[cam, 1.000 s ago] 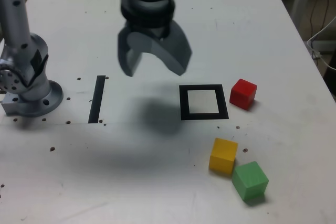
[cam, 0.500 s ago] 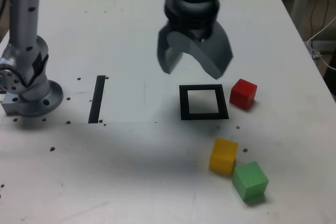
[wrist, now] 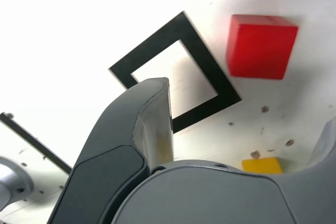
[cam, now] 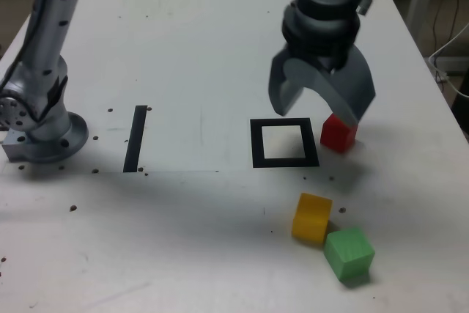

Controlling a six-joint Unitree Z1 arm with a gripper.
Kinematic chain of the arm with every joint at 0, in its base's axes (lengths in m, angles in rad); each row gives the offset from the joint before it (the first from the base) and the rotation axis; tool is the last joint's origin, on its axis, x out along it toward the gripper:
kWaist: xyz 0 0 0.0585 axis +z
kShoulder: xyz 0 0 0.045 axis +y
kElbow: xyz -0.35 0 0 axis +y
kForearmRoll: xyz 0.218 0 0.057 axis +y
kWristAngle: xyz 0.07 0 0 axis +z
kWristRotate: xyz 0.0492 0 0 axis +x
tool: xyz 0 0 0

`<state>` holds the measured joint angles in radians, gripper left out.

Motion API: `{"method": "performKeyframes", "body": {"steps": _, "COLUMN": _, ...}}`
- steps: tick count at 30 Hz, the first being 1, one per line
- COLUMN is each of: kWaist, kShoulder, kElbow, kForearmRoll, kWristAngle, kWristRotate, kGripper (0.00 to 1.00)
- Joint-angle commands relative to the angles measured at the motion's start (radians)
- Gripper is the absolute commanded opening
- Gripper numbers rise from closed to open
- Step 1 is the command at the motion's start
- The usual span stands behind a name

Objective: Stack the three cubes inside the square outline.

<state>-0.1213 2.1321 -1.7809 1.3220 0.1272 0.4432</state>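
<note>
And there's my gripper (cam: 315, 111), jaws spread wide and empty, angled downward in the exterior view's upper right!

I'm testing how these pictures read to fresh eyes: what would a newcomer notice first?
Probably the big grey gripper, blurred and wide open, hanging over the table near the small matte red cube, which it partly hides in the exterior view. Next, perhaps, the thick black square outline on the white table, just to that cube's left there, and the yellow cube and green cube lying nearer the camera.
</note>
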Motion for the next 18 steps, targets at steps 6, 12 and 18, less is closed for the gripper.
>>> {"method": "performKeyframes", "body": {"steps": 6, "kWaist": -0.001, "kShoulder": 0.093, "kElbow": -0.063, "kForearmRoll": -0.004, "kWristAngle": -0.02, "kWristRotate": 0.014, "kGripper": 0.99}}
{"method": "performKeyframes", "body": {"steps": 12, "kWaist": -0.001, "kShoulder": 0.142, "kElbow": -0.1, "kForearmRoll": -0.002, "kWristAngle": -0.025, "kWristRotate": 0.02, "kGripper": 0.97}}
{"method": "performKeyframes", "body": {"steps": 18, "kWaist": -0.001, "kShoulder": 0.16, "kElbow": -0.128, "kForearmRoll": 0.008, "kWristAngle": -0.027, "kWristRotate": 0.024, "kGripper": 0.94}}
